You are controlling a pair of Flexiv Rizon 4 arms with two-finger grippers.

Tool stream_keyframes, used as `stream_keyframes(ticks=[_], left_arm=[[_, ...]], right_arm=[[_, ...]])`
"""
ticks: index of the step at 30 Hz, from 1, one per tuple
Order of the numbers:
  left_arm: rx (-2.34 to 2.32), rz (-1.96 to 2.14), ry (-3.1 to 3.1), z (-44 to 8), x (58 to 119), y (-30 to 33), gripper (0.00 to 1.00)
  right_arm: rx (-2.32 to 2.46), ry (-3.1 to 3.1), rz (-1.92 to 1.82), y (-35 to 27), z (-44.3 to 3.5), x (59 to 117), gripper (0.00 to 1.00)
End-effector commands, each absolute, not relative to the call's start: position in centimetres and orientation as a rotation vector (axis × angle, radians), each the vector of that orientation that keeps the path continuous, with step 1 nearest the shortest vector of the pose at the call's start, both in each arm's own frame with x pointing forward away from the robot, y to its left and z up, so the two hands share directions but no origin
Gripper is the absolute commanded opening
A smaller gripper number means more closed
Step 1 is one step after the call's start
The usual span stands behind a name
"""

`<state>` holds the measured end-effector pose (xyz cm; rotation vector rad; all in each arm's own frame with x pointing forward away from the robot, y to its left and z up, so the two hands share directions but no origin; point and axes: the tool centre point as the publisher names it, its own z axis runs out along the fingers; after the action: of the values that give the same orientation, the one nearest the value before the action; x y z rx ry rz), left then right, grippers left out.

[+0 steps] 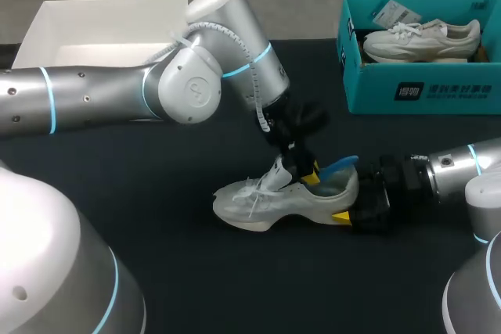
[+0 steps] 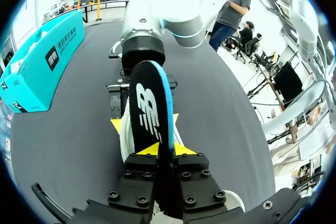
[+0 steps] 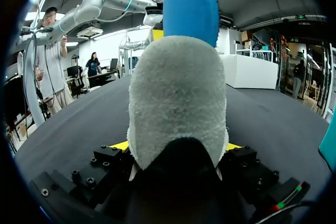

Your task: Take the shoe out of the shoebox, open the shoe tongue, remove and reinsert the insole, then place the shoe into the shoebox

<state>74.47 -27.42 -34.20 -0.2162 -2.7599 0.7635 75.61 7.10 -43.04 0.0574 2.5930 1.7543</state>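
- Presently the shoe [image 1: 282, 201] stands sole-down near the middle of the table [image 1: 156, 271], out of the box, with its toe toward our left and its heel toward our right.
- The right gripper [image 1: 344, 215] comes in low from the right edge. Its jaws are clamped on the heel from both sides. In the right wrist view the grey heel [image 3: 178, 108] fills the space between the two yellow tips.
- The left arm [image 1: 117, 91] crosses from the left edge past the middle and bends down over the shoe's opening.
- The left gripper [image 2: 164, 149] is closed on the insole [image 2: 149, 114]. The dark top face and blue edge run straight out between its fingers.
- In the head view the insole's blue end [image 1: 338, 167] sticks up above the heel collar. We cannot tell how much of it sits inside.
- The teal shoebox [image 1: 423, 87] sits at the far right. It is well apart from the shoe, and its right end runs out of view. A second shoe [image 1: 423, 41], a pale one, lies inside it.
- A white box [image 1: 102, 25] stands at the far left edge, partly behind the left arm.
- For open room, a wide band of black tabletop lies between the shoe and the shoebox. More lies ahead of the toe toward the left, and a broad strip runs between the shoe and the near edge.
- The two grippers are close together at the heel. The left is above and the right is behind.
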Motion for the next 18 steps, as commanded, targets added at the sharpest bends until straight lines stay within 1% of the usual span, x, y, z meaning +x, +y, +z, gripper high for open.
stream_keyframes(ticks=[1,6,8,10,12,16,18], left_arm=[[-0.201,0.749,-2.803,-34.3,73.8,-27.4,0.65],[-0.177,0.737,-2.845,-34.7,73.7,-27.1,0.67],[-0.17,0.727,-2.881,-34.9,73.6,-27.0,0.65],[-0.166,0.721,-2.892,-35.2,73.6,-27.0,0.6],[-0.156,0.717,-2.898,-35.5,73.6,-27.1,0.5],[-0.142,0.723,-2.901,-35.6,73.6,-27.2,0.44],[-0.143,0.729,-2.913,-35.5,73.5,-27.2,0.43]], right_arm=[[0.059,2.596,1.748,7.2,-43.4,75.4,0.0],[0.059,2.596,1.748,7.2,-43.4,75.4,0.0],[0.059,2.596,1.748,7.2,-43.4,75.4,0.0],[0.059,2.596,1.748,7.2,-43.4,75.4,0.0],[0.059,2.596,1.748,7.2,-43.4,75.4,0.0],[0.059,2.596,1.748,7.2,-43.4,75.4,0.0],[0.059,2.596,1.748,7.2,-43.4,75.4,0.0]])
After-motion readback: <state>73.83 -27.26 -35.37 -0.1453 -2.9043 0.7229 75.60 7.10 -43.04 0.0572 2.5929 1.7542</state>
